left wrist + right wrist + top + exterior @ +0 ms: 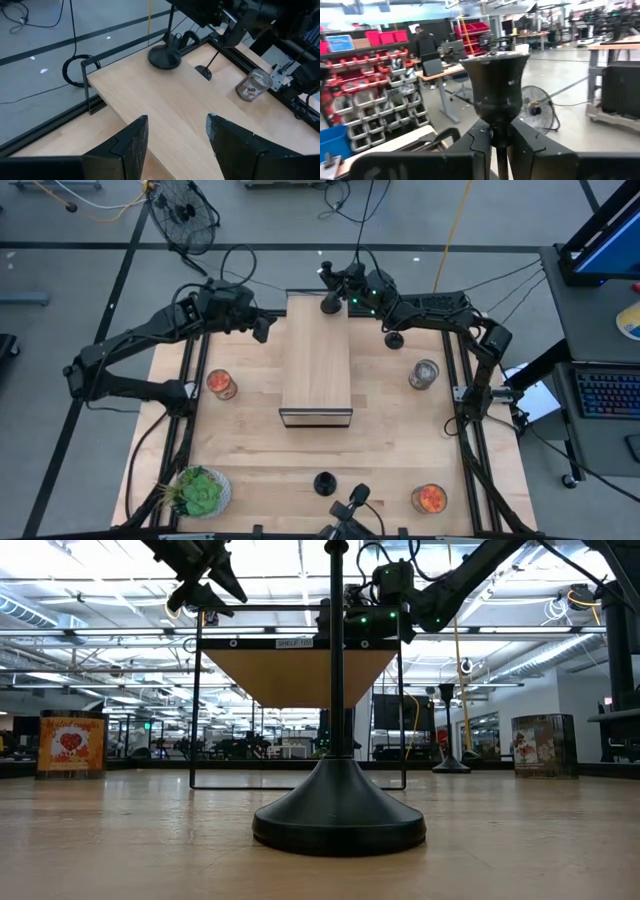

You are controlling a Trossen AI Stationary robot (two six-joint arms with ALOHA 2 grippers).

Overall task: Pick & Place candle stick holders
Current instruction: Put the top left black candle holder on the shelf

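Where the table edge comes nearest the low camera, one holder stands upright and alone, its base filling the middle of that view. To its sides in the high view: a green plant at one near corner, a jar of orange contents at the other. Nothing touches any of them.

Mid-table: a raised wooden shelf on a thin black frame, running from the centre to the far edge. A jar with red-orange fill sits left of it, a clear jar right of it, both well apart from the shelf.

Far end: the second holder stands on the shelf's far end, stem pinched between the pressed-in fingers of the right gripper; its cup top shows just above them in the right wrist view. The third holder stands on the table just right of the shelf, below the right arm. The left gripper hangs just left of the shelf's far part, fingers spread, nothing between them.

Surface: pale wood planks, black frame rails along the sides.

Room: grey floor, a floor fan, cables; shelves of red bins and a person at a desk far off.
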